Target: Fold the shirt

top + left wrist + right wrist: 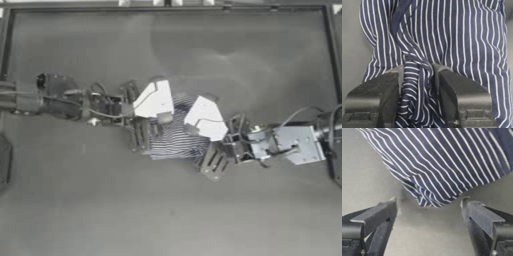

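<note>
The shirt lies as a small striped bundle at the middle of the table, partly hidden under both grippers. My left gripper reaches in from the left and is shut on the shirt. In the left wrist view a twisted ridge of striped fabric sits pinched between the jaws of the left gripper, and a navy band runs up from it. My right gripper comes from the right and is open. In its wrist view the right gripper has a rumpled corner of the shirt just ahead of its tips, untouched.
Bare table surrounds the bundle on all sides. A frame rail runs along the far edge, with side rails at the left and right borders. Cables trail behind both arms.
</note>
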Controlling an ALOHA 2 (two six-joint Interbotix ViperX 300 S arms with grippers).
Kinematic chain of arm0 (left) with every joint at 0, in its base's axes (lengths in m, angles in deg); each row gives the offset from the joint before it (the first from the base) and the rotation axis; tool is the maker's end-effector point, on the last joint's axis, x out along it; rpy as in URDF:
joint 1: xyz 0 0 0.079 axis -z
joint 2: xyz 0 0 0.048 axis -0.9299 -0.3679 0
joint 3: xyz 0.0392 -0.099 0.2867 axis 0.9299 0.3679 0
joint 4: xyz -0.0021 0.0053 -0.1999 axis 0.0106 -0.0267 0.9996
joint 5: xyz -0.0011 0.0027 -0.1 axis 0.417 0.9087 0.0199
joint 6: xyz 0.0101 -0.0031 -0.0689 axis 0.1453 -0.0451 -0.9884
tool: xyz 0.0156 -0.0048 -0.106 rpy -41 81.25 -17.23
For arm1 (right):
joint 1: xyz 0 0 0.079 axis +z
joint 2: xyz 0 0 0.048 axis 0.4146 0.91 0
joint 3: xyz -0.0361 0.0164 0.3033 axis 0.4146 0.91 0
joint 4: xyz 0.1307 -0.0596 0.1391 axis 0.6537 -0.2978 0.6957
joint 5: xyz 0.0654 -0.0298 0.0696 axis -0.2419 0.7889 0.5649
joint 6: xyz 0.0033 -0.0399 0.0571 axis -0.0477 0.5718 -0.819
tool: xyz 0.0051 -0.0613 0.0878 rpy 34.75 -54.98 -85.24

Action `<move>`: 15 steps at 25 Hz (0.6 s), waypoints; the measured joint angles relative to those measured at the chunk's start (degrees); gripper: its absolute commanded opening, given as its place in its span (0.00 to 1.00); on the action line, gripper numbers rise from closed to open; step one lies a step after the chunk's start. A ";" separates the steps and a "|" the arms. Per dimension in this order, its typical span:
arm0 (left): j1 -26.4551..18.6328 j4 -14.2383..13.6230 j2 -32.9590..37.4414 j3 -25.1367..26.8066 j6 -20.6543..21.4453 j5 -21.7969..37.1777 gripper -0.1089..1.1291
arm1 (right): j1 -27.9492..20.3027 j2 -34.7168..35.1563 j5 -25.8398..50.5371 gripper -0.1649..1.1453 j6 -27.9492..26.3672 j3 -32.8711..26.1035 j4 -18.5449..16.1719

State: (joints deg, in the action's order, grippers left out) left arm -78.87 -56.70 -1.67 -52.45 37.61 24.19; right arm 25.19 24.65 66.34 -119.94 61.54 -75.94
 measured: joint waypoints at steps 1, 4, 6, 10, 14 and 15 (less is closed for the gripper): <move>0.00 0.00 0.00 -0.09 0.00 0.18 0.72 | 0.00 -0.62 0.35 0.90 0.00 0.00 -0.09; 0.18 0.09 -0.09 -0.62 0.00 0.35 0.72 | 0.26 -2.72 0.79 0.90 -0.09 0.00 0.09; 0.70 0.09 -0.09 -0.70 0.00 0.53 0.72 | 0.70 -4.13 0.88 0.90 -0.09 0.00 0.35; 2.55 0.09 -0.09 -1.41 -0.26 0.70 0.72 | 1.76 -5.98 0.97 0.90 -0.09 0.00 0.62; 4.04 0.26 -0.18 -2.29 -0.35 0.97 0.72 | 2.46 -7.03 1.58 0.90 -0.09 0.00 0.79; 4.31 0.26 -0.18 -2.55 -0.35 1.14 0.72 | 2.64 -7.29 1.85 0.90 -0.09 0.00 0.79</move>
State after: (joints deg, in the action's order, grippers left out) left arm -74.57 -56.44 -1.85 -55.00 37.26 25.33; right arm 27.83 17.36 68.19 -120.03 61.54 -75.15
